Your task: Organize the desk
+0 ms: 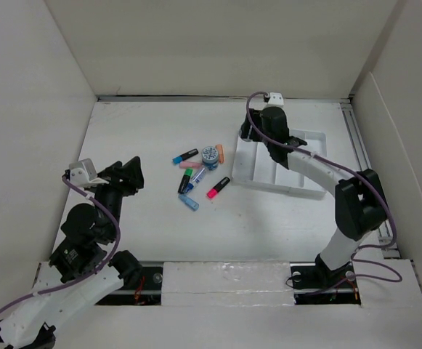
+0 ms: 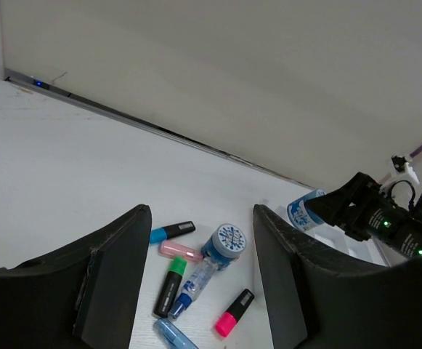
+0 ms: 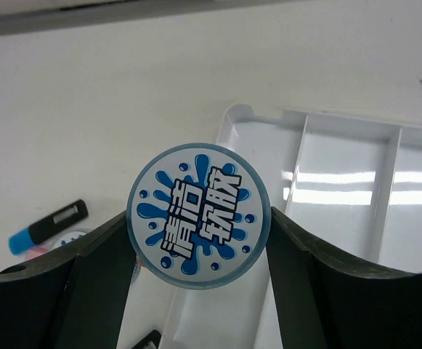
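Right wrist view showed the right jaws clamped on a round tub over the left edge of the tray; the left jaws stood apart, empty, nearer the markers.

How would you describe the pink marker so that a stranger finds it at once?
Seen from above, on the white desk, a heap of pens lies left of the compartmented tray. The pink marker lies on the heap's tray side, slightly apart; it alone has a bright pink end on a black body.
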